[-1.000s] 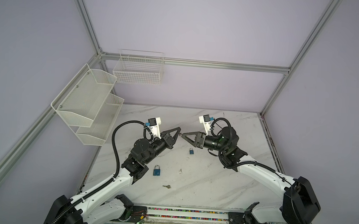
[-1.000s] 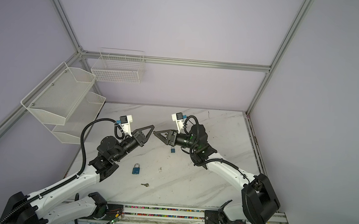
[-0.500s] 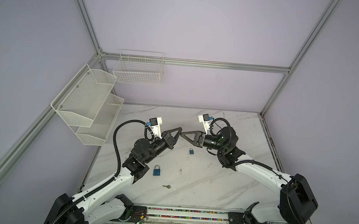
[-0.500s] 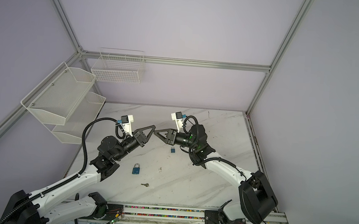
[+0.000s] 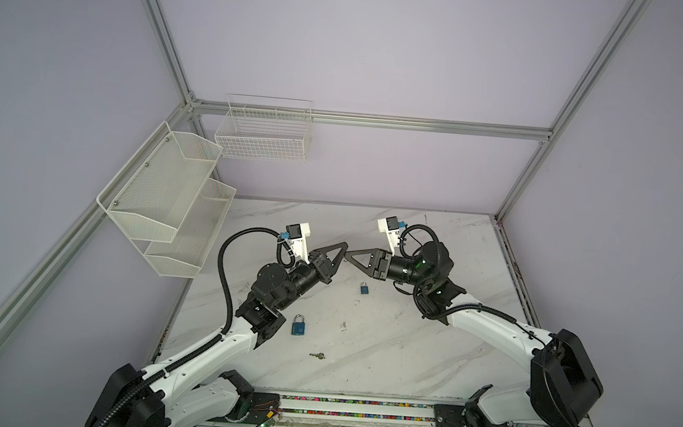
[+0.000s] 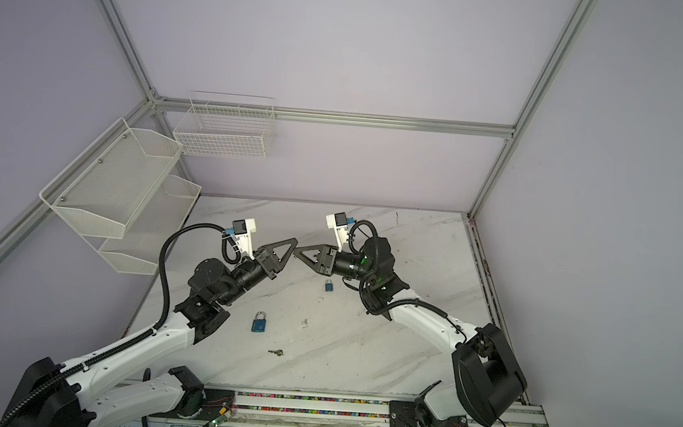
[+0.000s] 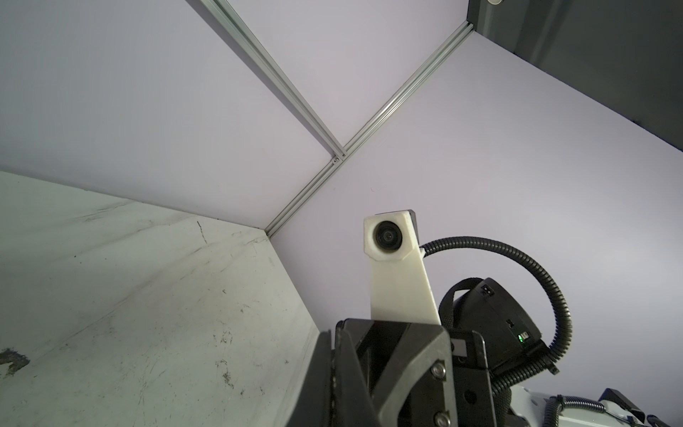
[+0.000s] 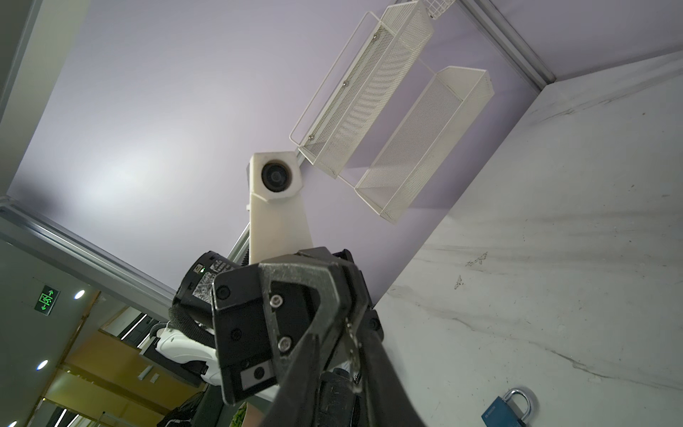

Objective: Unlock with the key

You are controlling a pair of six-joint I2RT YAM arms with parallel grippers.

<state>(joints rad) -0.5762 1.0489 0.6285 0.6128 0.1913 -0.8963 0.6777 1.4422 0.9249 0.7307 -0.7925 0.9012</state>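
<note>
Green exit sign [image 8: 47, 299], lower left, shows only a pictogram. At frame centre the left gripper [image 5: 345, 245] pinches a silver key [image 8: 353, 347]; the right gripper [image 5: 348, 252] is narrow around it, grip unclear. Padlock [image 5: 298, 326] lies lower centre.

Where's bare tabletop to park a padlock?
Bare: the table strip along the back wall, and front right between the loose key and the right arm. Crowded: centre, where left hand and right hand meet at a held key near the small padlock; the large padlock sits beside the left arm.
</note>
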